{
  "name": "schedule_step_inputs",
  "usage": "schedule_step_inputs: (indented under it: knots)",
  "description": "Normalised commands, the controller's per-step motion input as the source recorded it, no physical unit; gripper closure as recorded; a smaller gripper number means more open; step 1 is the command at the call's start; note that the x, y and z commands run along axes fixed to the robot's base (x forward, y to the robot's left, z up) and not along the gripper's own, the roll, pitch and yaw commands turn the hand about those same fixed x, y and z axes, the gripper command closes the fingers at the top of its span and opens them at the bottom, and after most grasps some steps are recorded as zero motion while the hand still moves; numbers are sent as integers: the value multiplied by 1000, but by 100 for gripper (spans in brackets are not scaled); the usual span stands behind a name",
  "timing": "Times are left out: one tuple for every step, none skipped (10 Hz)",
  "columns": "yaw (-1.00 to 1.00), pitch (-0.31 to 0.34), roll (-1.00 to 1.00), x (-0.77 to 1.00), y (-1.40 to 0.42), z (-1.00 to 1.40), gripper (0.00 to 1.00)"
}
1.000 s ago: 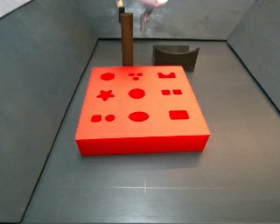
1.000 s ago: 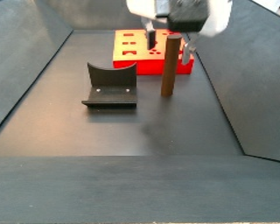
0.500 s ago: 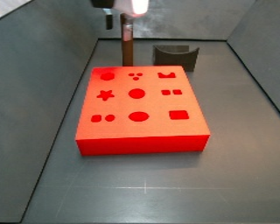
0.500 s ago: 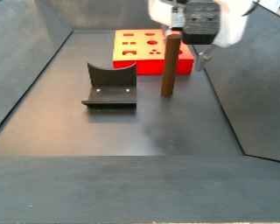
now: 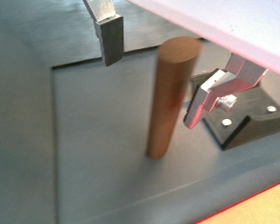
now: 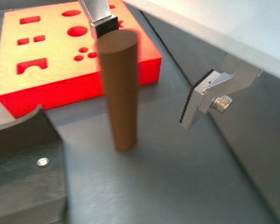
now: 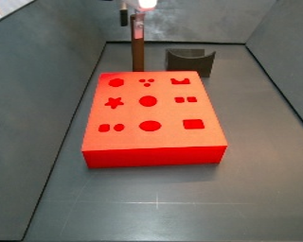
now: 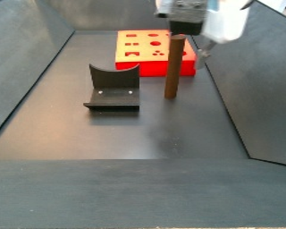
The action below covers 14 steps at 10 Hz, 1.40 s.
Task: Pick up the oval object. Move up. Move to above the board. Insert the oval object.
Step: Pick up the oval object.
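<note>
The oval object [image 7: 137,52] is a tall dark-brown peg standing upright on the dark floor just behind the red board [image 7: 129,137]. It also shows in the other side view [image 8: 173,67], beside the board [image 8: 152,70]. My gripper [image 7: 139,9] hangs over the peg's top and is open. In one wrist view the peg [image 5: 168,96] [image 6: 122,96] stands between the two fingers with gaps on both sides; one dark pad [image 5: 111,39] and one silver finger [image 5: 206,101] flank it without touching. The board's holes are all empty.
The dark fixture [image 7: 192,60] stands on the floor to the right of the peg, also seen in the other side view [image 8: 112,88] and in a wrist view [image 6: 20,175]. Grey walls enclose the floor on the sides and back.
My gripper has moved a little sideways and turned slightly near the peg's top. The peg has stayed standing on the floor.
</note>
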Motion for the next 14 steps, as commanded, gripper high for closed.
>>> schedule_step_inputs:
  knots:
    - [0,0,-4,0,0,0,0]
    - [0,0,-9,0,0,0,0]
    - [0,-23,0,-91,0,-23,0]
    - [0,-3,0,-174,-31,0,0]
    - [0,0,0,0,0,0,100]
    - [0,0,0,0,0,0,100]
    - [0,0,0,0,0,0,100]
    - [0,0,0,0,0,0,100]
    - [0,0,0,0,0,0,100]
    - [0,0,0,0,0,0,100]
    - [0,0,0,0,0,0,100]
    - [0,0,0,0,0,0,100]
    - [0,0,0,0,0,0,100]
    - [0,0,0,0,0,0,100]
